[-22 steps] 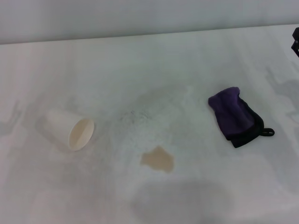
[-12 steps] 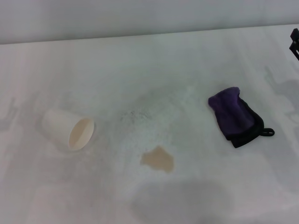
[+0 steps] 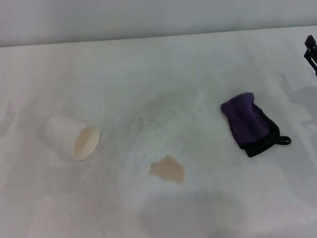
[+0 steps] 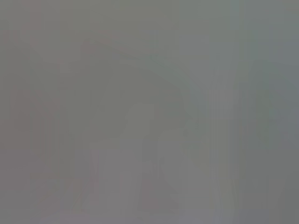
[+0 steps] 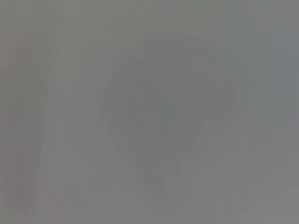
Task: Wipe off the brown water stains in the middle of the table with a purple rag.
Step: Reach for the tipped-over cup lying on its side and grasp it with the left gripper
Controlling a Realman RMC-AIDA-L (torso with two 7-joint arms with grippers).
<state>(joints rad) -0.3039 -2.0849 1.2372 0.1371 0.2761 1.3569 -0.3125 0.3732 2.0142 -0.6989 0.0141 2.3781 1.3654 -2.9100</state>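
Note:
In the head view the brown water stain [image 3: 167, 169] is a small tan blotch on the white table [image 3: 158, 74], near the front middle. The purple rag [image 3: 249, 124] lies bunched to its right, black edging and a small loop at its near right side. Only a dark tip of my right gripper [image 3: 311, 52] shows at the right edge, beyond and to the right of the rag, apart from it. My left gripper is out of view. Both wrist views show only a grey blur.
A white paper cup [image 3: 72, 139] lies on its side at the left, its mouth facing the front right. Faint grey smudges mark the table's middle and its front. The table's far edge runs along the top of the head view.
The dark tip of my right gripper has shifted slightly at the right edge, showing a little more. The rag, the stain and the cup have not moved.

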